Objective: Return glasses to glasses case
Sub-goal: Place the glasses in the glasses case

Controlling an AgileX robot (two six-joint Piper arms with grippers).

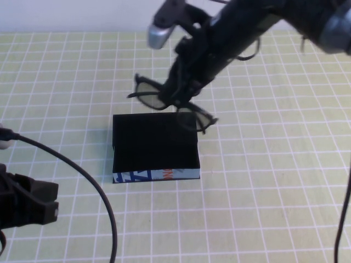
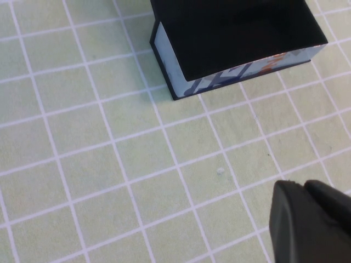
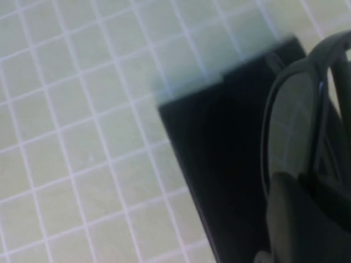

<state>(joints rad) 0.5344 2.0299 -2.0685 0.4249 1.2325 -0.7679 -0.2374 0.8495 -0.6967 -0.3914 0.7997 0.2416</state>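
The glasses case [image 1: 155,145] lies open on the checked mat, a black box with a light-blue patterned front edge [image 2: 236,74]. The glasses [image 1: 156,97], dark-framed with greyish lenses, hang tilted over the case's far edge. My right gripper [image 1: 178,101] is shut on their middle, reaching down from the upper right. In the right wrist view one lens [image 3: 293,126] shows just above the black case [image 3: 219,159]. My left gripper [image 1: 33,203] is held up at the near left, well apart from the case. Its fingers [image 2: 299,219] are pressed together with nothing between them.
A green mat with a white grid [image 1: 263,181] covers the table. A black cable [image 1: 93,186] curves from the left arm toward the front edge. Another cable [image 1: 345,219] hangs at the right edge.
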